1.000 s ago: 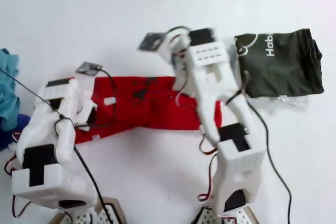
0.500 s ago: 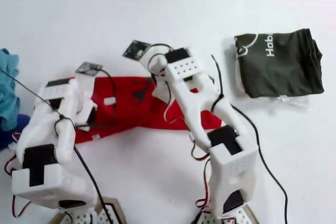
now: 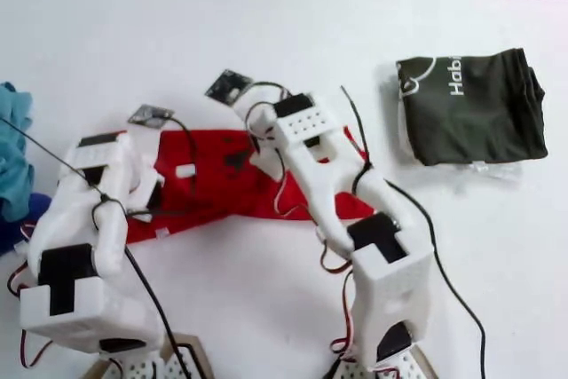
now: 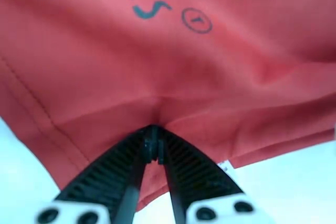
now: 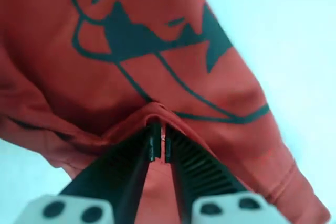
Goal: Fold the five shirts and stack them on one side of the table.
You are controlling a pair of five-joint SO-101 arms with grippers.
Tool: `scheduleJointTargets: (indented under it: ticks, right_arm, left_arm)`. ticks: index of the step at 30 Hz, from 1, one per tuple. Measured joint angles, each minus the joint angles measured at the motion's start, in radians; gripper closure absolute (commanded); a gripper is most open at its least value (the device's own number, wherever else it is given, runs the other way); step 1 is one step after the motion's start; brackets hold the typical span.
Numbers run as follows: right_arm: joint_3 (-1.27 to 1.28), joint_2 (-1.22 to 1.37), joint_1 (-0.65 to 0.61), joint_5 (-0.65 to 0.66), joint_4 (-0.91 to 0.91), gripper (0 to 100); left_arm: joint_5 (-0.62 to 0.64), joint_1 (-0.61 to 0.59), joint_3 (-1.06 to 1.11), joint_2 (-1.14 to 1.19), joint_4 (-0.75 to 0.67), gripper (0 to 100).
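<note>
Left gripper [image 4: 153, 148]: jaws nearly together, pinching small ridge of red shirt [image 4: 220, 66] near its hem. Left arm [image 3: 93, 210] hunched over shirt's left end, wrist bent down.

Right gripper [image 5: 158, 142]: jaws clenched on raised fold of same shirt, beside dark printed drawing. Right arm [image 3: 346, 193] stretched from near edge of table over shirt's right half.

Red shirt lies as long band across middle of table [image 3: 133, 33], both ends under arms.

Folded dark green shirt [image 3: 470, 108] well apart, at right.

Teal cloth [image 3: 11, 161], probably more shirts, bunched at left edge.
</note>
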Motion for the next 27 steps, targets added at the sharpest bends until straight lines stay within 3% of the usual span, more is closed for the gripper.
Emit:
scheduleJointTargets:
  ticks: [13, 20, 27]
  right_arm:
    - [0.043, -0.186, 0.252, -0.003, 0.129, 97.8]
    - [0.203, -0.178, 0.338, -0.003, 0.014, 97.8]
    - [0.210, -0.206, 0.339, -0.003, -0.014, 97.8]
  left_arm:
    - [0.000, 0.000, 0.000, 0.000, 0.000, 97]
    - [0.000, 0.000, 0.000, 0.000, 0.000, 97]
    - [0.000, 0.000, 0.000, 0.000, 0.000, 97]
